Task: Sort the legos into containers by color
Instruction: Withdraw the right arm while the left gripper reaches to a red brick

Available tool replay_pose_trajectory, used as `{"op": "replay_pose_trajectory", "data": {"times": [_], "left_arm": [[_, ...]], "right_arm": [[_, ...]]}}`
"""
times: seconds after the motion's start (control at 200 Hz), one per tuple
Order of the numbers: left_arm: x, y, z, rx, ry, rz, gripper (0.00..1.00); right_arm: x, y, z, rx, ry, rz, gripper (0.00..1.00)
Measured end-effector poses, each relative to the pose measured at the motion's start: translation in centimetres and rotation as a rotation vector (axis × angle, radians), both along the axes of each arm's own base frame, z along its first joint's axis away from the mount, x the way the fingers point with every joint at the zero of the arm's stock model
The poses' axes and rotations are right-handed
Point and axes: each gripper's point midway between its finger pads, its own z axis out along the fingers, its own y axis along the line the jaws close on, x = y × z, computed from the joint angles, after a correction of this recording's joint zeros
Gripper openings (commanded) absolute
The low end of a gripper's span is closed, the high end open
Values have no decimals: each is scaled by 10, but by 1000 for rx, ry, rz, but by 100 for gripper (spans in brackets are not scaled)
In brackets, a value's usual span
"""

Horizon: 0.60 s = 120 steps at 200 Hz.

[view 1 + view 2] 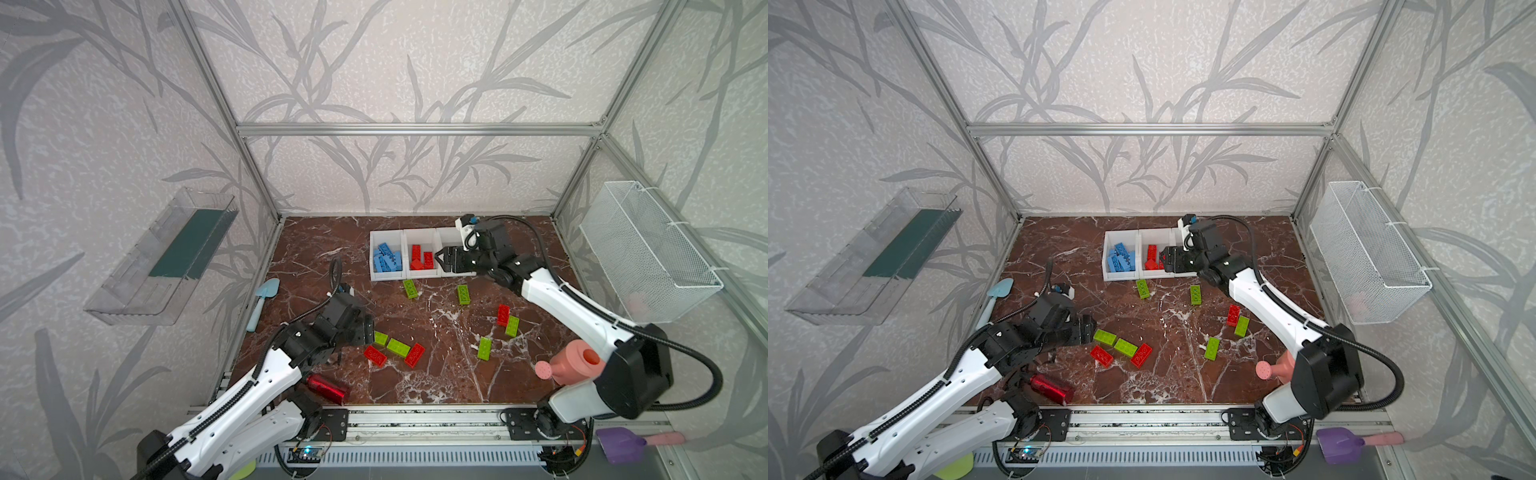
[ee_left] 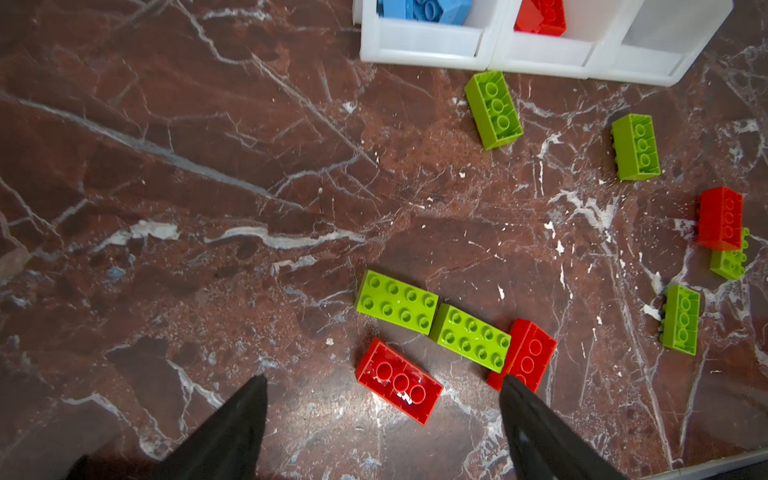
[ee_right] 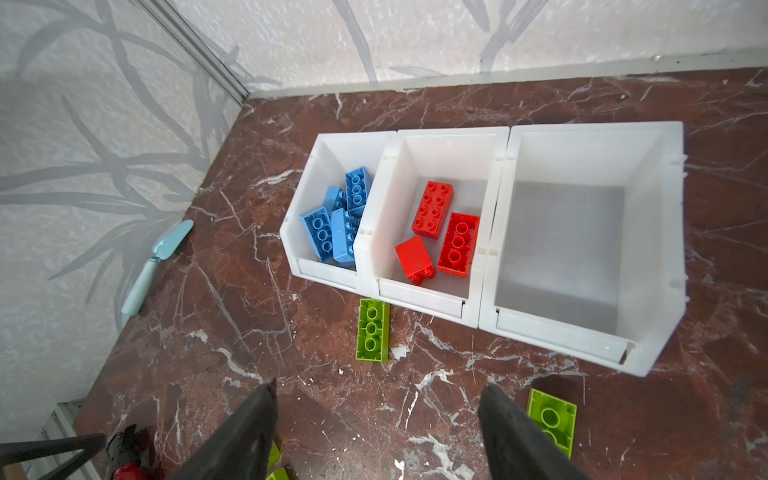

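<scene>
Two arms reach over a brown marble tabletop (image 1: pixel 449 386). The right gripper (image 3: pixel 378 384) hangs above the right part of the containers (image 3: pixel 598 126), three joined white bins in a row at the far centre; its jaws stand well apart and grip nothing. The left gripper (image 2: pixel 382 379) sits low at the near left, jaws spread wide and likewise gripping nothing. In the left wrist view a red brick (image 2: pixel 397 380) lies on the marble between its fingertips, apart from both. The left bin holds the blue legos (image 3: pixel 324 232), the middle bin three red legos (image 3: pixel 457 243). Loose on the table lie six lime green bricks (image 1: pixel 397 347) and three red. Of these, two green bricks (image 1: pixel 410 288) lie just near of the bins, a red-and-green pair (image 1: pixel 503 314) side by side at the right, and a single green brick (image 1: pixel 484 348) nearer still. Two green and two red are clustered beside the left gripper.
</scene>
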Motion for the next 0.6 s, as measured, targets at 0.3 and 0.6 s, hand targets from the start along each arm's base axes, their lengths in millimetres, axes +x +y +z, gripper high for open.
{"op": "replay_pose_trajectory", "data": {"times": [0.3,0.6], "left_arm": [[-23,-9,-53,29,122,31,85],[-18,-26,-76,67,164,37,85]], "right_arm": [[-56,-45,-39,-45,22,-68,79],[-69,-62,-53,-86,15,-104,80]]}}
